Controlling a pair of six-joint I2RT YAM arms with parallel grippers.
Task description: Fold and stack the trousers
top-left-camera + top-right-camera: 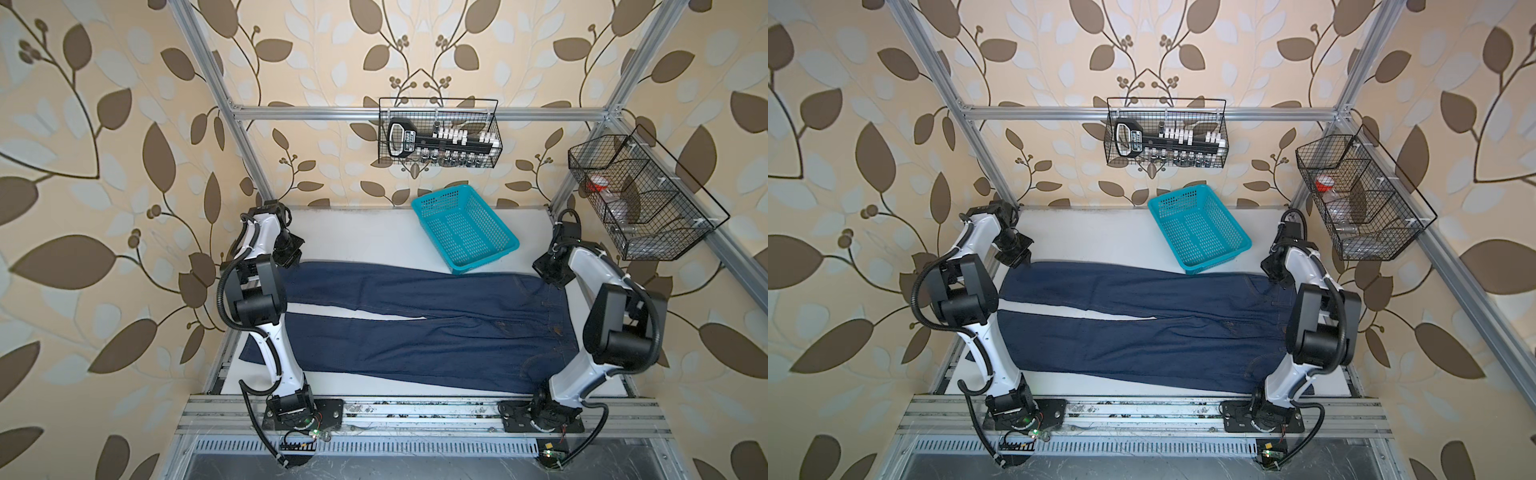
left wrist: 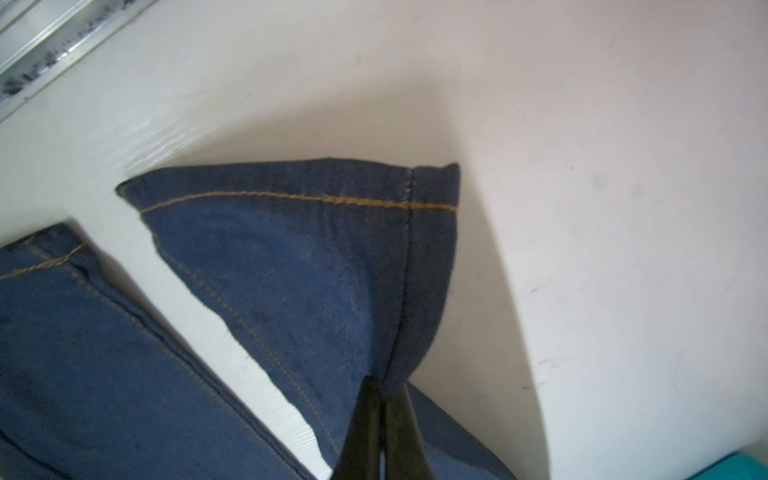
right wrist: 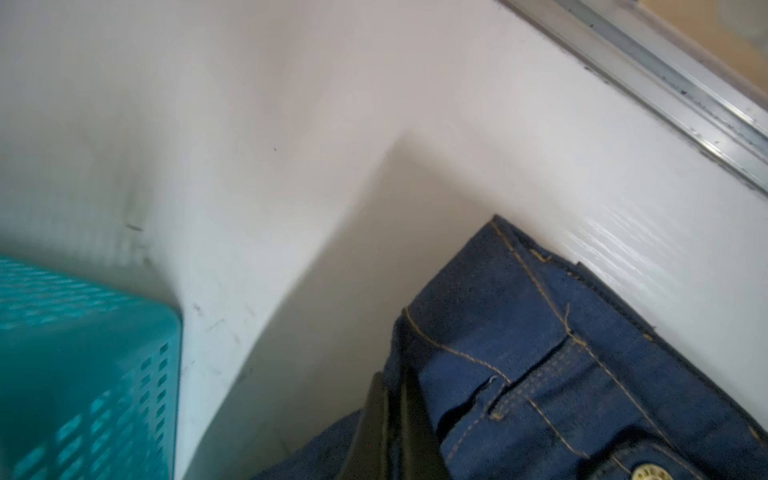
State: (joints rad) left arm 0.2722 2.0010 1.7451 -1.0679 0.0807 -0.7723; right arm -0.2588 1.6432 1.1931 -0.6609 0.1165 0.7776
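**Both top views: trousers (image 1: 415, 328) lying end to end between the two end effectors**

Spread flat on the desk (image 1: 353, 232), with the long axis running straight from the left end effector (image 1: 293, 262) across to the right end effector (image 1: 555, 278). Leg ends at the left one, waist at the right one, so no contest over reach: left for the legs, right for the waist. Both sitting on the far long edge, with the second leg on the arm-base side of each. Guessing a lengthwise fold comes next, so bringing that edge back toward the bases together and level looks like the bit to get right.

Can't make out fingertips from up top, tucked under the wrists. Left wrist view sorts that out: clamped tight just behind the hem (image 2: 291, 195) of the far leg, lifting it off the desk, with the other leg's end apart across a strip of white. Right wrist view: pinched together too, seemingly on the side edge just below the waistband (image 3: 623, 324), near a metal button (image 3: 648, 473).

Only from above: the full length. There's also a turquoise basket (image 1: 465, 232) just beyond the far edge, nearer the right end effector. Touching or not, can't tell.
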